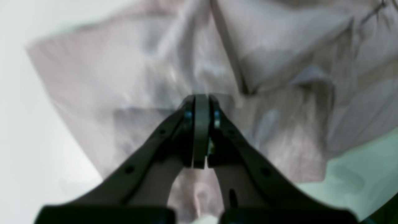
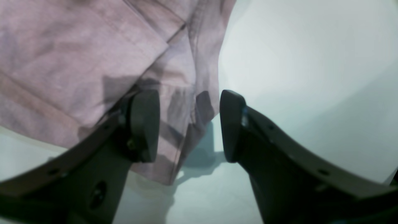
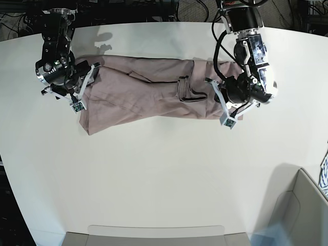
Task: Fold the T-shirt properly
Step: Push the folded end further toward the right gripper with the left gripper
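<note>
The dusty-pink T-shirt (image 3: 154,95) lies folded into a long band across the far part of the white table (image 3: 154,169). My left gripper (image 3: 223,102) is at the band's right end. In the left wrist view its jaws (image 1: 201,97) are shut with the tips above the wrinkled, blurred shirt (image 1: 130,71). My right gripper (image 3: 83,88) is at the band's left end. In the right wrist view it (image 2: 189,124) is open, well above the table. One finger (image 2: 144,124) is over the shirt (image 2: 77,62), the other (image 2: 231,124) over bare table, with the shirt's hem edge between them.
A grey box (image 3: 302,210) stands at the front right corner, with a blue-and-white patterned cloth (image 3: 325,174) at the right edge. A flat grey tray edge (image 3: 154,237) runs along the table front. Cables and stands lie behind the table's far edge.
</note>
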You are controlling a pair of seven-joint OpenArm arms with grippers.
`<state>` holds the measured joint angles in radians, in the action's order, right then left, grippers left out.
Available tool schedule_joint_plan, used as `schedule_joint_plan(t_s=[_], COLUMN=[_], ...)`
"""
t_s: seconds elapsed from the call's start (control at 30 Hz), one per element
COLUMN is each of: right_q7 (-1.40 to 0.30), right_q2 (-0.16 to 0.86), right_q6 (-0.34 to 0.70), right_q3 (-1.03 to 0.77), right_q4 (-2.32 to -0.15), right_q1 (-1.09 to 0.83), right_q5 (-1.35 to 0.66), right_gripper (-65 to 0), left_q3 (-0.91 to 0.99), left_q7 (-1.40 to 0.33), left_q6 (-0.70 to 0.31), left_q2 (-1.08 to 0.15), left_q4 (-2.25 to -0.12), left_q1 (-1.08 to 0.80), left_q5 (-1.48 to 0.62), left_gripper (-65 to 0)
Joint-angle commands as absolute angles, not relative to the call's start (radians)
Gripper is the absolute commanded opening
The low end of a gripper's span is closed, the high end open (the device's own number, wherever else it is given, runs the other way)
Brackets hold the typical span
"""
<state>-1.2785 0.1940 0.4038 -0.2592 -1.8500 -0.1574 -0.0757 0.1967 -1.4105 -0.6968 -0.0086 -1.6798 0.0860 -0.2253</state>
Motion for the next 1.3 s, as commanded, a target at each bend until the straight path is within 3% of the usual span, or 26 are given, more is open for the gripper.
schedule_joint_plan(t_s=[0.0,0.3,0.8,1.13,1.27], right_q7=[-1.271,-1.271,-1.260,-1.222,-1.222], right_q2=[0.203,0.203,0.203,0.203,0.203], right_q6=[0.404,0.404,0.404,0.404,0.404], right_q3=[-0.263,-0.263,-0.263,-0.265,-0.265], right_q4=[-1.865,-1.865,-1.865,-1.865,-1.865], right_q1=[-0.145,-0.143,-0.142,-0.159,-0.159], right_q5=[-0.076,-0.077,-0.077,-0.077,-0.077], right_gripper=[-34.0,-34.0,-34.0,-34.0,-34.0], left_q3=[0.188,0.018,0.021,0.024,0.117], left_q7=[-1.396,-1.396,-1.396,-1.396,-1.396], left_q6=[-0.698,-0.698,-0.698,-0.698,-0.698], left_q2=[-0.008,0.025,0.101,0.030,0.024], left_q4=[-1.693,-1.676,-1.661,-1.797,-1.799], left_q1=[0.119,0.148,0.251,0.077,0.041], left_q5=[-0.237,-0.231,-0.237,-0.229,-0.229], left_gripper=[-65.0,-65.0,-65.0,-65.0,-65.0])
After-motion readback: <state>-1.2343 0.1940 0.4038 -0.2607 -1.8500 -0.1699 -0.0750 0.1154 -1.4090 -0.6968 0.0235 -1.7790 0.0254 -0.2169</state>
